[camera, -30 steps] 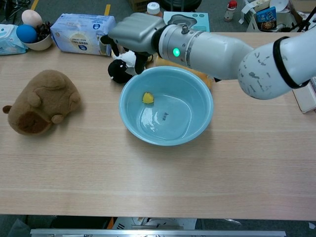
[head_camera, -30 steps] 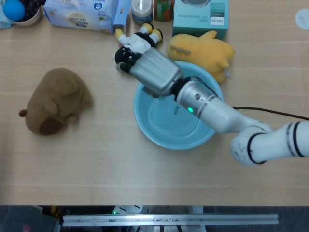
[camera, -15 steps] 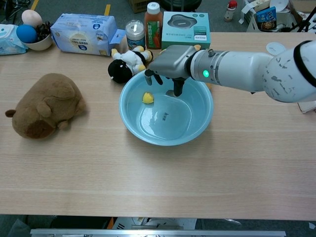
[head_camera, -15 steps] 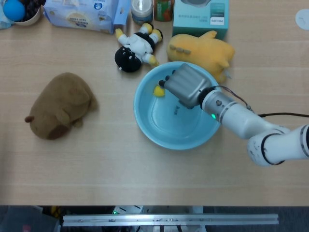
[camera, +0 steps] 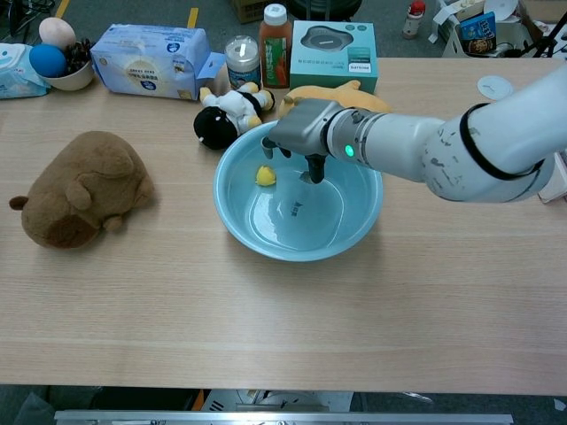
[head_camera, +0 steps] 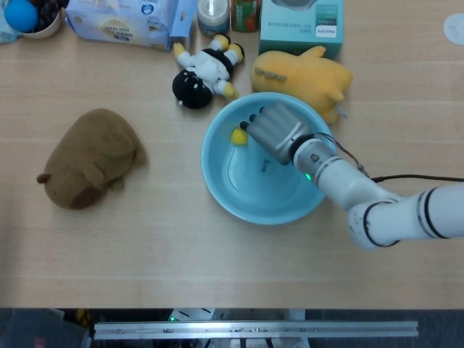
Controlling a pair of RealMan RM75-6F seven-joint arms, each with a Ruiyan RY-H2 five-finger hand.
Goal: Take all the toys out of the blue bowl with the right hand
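Head view: right hand reaching into blue bowl, fingers pointing down and apart, holding nothing; small yellow toy lying inside by far-left wall, just beside the fingertips. Black-and-white toy and yellow plush sitting behind bowl; brown plush well to the left.

Chest view: right hand hanging over bowl, fingers spread; yellow toy resting on inner wall, ungripped. Left hand not showing.

Grey metallic robot hand with black fingertips, silver wrist with green light, white arm with black rings
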